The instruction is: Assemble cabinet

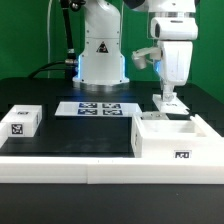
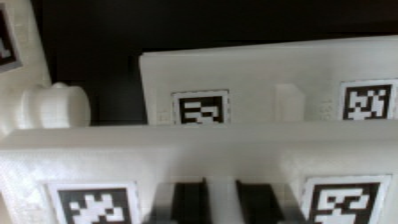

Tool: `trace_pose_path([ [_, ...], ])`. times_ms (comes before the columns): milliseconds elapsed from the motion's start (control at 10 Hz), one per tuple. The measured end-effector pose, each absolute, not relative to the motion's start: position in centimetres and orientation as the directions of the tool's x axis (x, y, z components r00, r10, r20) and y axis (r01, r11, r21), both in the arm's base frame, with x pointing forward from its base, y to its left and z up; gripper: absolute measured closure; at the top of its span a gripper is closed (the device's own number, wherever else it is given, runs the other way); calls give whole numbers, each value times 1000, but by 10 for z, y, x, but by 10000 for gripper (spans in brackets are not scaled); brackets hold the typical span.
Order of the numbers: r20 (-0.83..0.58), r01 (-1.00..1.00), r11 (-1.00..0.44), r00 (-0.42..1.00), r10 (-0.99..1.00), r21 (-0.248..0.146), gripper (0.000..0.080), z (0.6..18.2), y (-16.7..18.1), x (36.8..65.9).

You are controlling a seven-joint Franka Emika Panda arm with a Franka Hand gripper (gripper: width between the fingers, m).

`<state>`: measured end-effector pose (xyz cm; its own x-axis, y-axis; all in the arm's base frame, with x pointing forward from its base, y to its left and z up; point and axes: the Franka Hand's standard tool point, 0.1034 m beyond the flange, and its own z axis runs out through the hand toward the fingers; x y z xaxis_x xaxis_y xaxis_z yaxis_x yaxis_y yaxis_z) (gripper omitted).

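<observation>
The cabinet, a large open white box with a tag on its front, stands at the exterior view's right front. My gripper hangs just behind it, low over white pieces by its back wall. In the wrist view my gripper has its two dark fingers close together, with a thin white edge of a tagged panel between them. Beyond it lies another white tagged part with a rounded peg beside it.
A small white tagged block sits at the exterior view's left. The marker board lies in the middle, in front of the robot base. A low white rail runs along the front of the black table.
</observation>
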<state>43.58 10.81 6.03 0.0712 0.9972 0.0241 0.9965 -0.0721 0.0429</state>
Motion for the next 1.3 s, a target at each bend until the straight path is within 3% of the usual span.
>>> trace_pose_path([
  [1300, 30, 996, -79, 78, 997, 43, 729, 56, 111, 454],
])
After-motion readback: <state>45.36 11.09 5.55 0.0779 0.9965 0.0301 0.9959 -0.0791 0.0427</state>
